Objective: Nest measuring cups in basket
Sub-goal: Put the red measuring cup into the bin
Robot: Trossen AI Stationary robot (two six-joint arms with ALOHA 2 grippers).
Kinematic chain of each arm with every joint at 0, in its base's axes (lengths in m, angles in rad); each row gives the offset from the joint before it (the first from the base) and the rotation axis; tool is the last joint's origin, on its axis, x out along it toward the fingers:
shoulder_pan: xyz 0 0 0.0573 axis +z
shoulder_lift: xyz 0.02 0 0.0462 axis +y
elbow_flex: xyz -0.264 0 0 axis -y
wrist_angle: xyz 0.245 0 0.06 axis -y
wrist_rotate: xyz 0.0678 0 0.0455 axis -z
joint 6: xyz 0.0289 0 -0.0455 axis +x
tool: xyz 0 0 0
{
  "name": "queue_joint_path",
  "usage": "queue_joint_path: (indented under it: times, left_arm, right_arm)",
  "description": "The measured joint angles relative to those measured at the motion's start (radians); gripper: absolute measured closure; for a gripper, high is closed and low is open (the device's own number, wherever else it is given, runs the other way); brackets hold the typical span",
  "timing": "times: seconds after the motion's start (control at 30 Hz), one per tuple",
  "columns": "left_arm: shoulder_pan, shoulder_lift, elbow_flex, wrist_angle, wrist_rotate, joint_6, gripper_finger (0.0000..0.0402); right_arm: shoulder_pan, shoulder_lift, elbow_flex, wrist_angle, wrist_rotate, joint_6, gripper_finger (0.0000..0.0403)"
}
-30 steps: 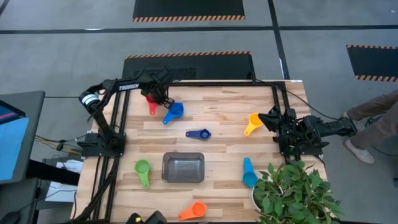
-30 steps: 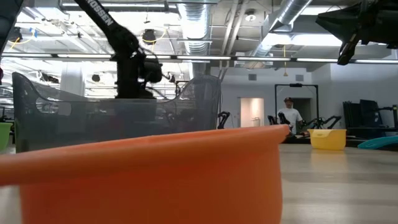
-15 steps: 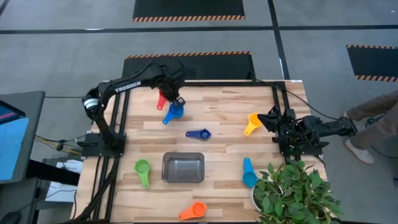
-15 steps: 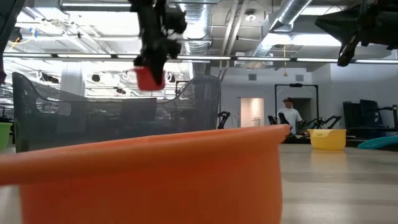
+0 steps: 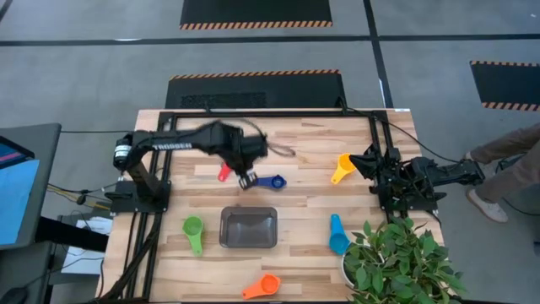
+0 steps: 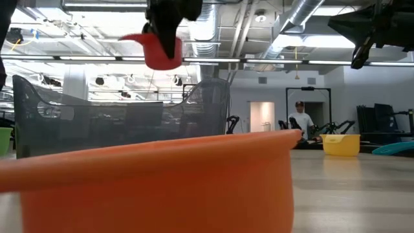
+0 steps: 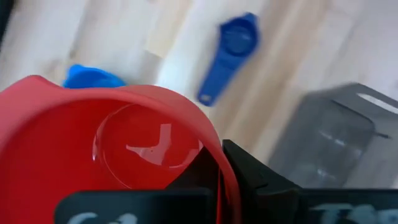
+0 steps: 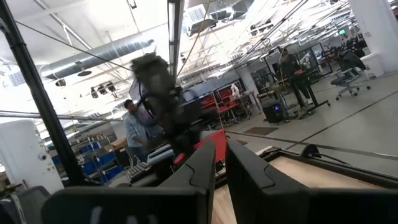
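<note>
Left gripper (image 5: 245,175) is clamped on the red measuring cup (image 5: 224,173), holding it up in the air near the middle of the high view, just short of the basket (image 5: 248,228). Dark blue cup (image 5: 269,181) lies right beside it on the table (image 5: 295,152). Right gripper (image 5: 364,160) sits at the right edge, empty with its fingers slightly apart, next to the yellow cup (image 5: 341,167).

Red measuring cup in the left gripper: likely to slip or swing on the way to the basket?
Probably stiff and light: the red measuring cup hangs clear of the table, keeping its shape. The left gripper is shut on it, so a swing seems unlikely. Its glossy plastic could slip. The basket is close.
</note>
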Motion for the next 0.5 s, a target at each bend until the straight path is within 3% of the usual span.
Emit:
queue_joint_path:
  times: [0.27,0.5]
  left_arm:
    - [-0.245,0.028,-0.008,0.123,-0.034,-0.11,0.0401]
    - [-0.335,0.1,-0.008,0.29,-0.093,-0.11,0.0401]
  right_arm:
    - [0.0,0.0,0.0,0.0,0.0,0.0,0.0339]
    - [0.0,0.0,0.0,0.009,-0.001,0.0,0.0339]
